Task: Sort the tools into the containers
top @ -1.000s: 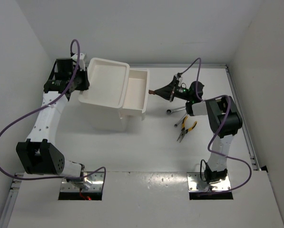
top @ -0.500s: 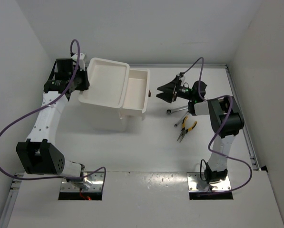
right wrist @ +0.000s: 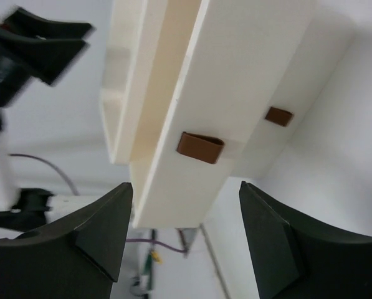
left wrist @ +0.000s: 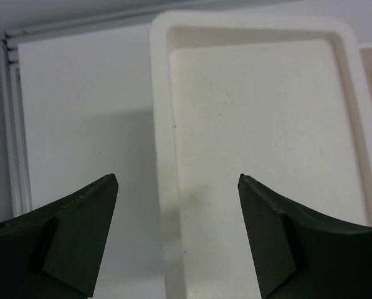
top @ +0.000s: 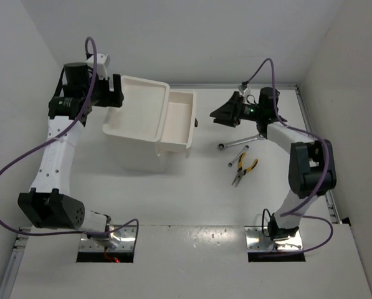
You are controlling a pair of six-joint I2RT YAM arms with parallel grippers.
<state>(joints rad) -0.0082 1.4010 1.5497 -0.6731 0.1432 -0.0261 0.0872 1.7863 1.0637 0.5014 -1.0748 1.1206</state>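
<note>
Over the tray (left wrist: 161,124) rim the left gripper (left wrist: 178,179) gapes wide; the right gripper (right wrist: 186,187), released, faces the handle (right wrist: 200,147) of the drawer (right wrist: 235,75).

From high behind the arms' bases, the overhead camera looks down on the whole worktop (top: 192,199) and the white box (top: 136,156). The left wrist camera peers down, close, past the left fingers (left wrist: 80,230) onto the top tray (left wrist: 254,124). The right wrist camera, tilted, faces the drawer front (right wrist: 235,93) between the right fingers (right wrist: 98,230). All three views share the box.
</note>
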